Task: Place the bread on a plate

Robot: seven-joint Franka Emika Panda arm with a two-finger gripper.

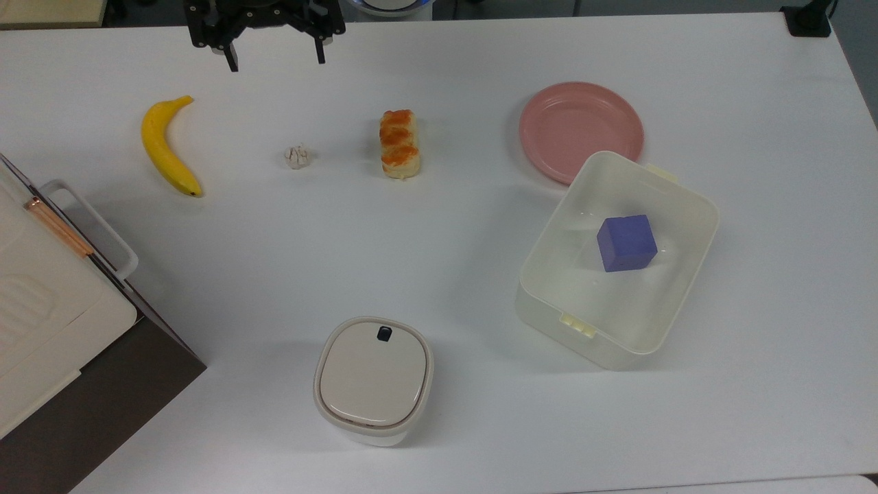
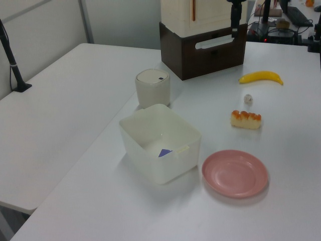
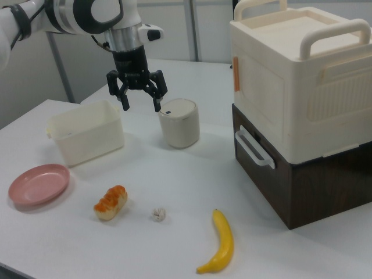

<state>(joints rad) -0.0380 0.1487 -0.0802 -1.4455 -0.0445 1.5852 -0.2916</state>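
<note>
The bread (image 1: pixel 399 144) (image 2: pixel 246 119) (image 3: pixel 110 202), a small cream loaf with an orange-brown glazed top, lies on the white table by itself. To its right in the top view sits the salmon-pink plate (image 1: pixel 579 127) (image 2: pixel 234 173) (image 3: pixel 38 184), with nothing on it. My gripper (image 1: pixel 276 62) (image 3: pixel 140 106) hangs open and holds nothing. It is at the top view's upper edge, above the table and left of the bread. In the right view it is high above the table, in front of the round canister.
A banana (image 1: pixel 168 147) and a small whitish garlic-like lump (image 1: pixel 297 157) lie left of the bread in the top view. A cream square tub (image 1: pixel 686 274) holding a purple cube (image 1: pixel 625 242) touches the plate's rim. A lidded round canister (image 1: pixel 374 377) and a cream box on a brown base (image 1: pixel 41 322) stand nearer.
</note>
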